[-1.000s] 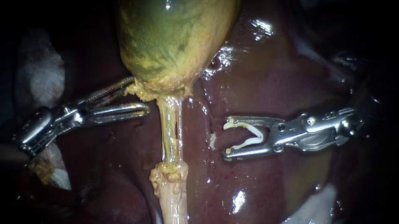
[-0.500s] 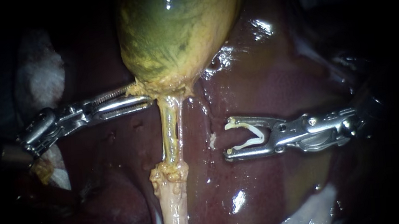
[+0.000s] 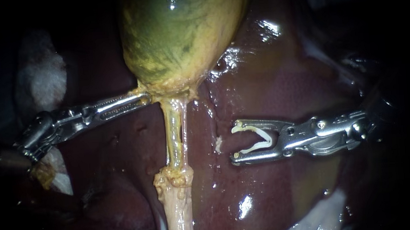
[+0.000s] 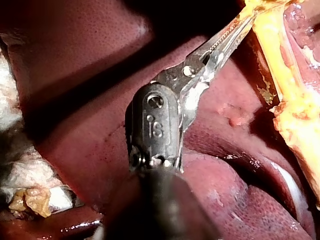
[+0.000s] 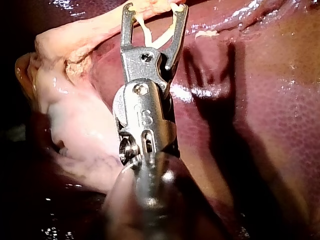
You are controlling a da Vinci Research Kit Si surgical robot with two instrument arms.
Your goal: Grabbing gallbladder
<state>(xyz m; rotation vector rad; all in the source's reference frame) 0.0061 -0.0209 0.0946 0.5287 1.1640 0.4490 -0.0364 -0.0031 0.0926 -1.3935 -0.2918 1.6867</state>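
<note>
Left tool (image 3: 143,99): narrowed from open a second ago, now pinching fatty neck of the yellow-green, bulb-shaped gallbladder (image 3: 180,39) at its tips; grasp seemingly secured. Right tool (image 3: 233,143): holding a white clip (image 3: 264,136).

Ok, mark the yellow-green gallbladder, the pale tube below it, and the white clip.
yellow-green gallbladder (image 3: 180,35): endoscope view, mid-body.
pale tube (image 3: 171,132): endoscope view, mid-length.
white clip (image 3: 267,137): endoscope view, its bend.

Left instrument (image 4: 243,23) on gallbladder (image 4: 265,5) edge
</note>
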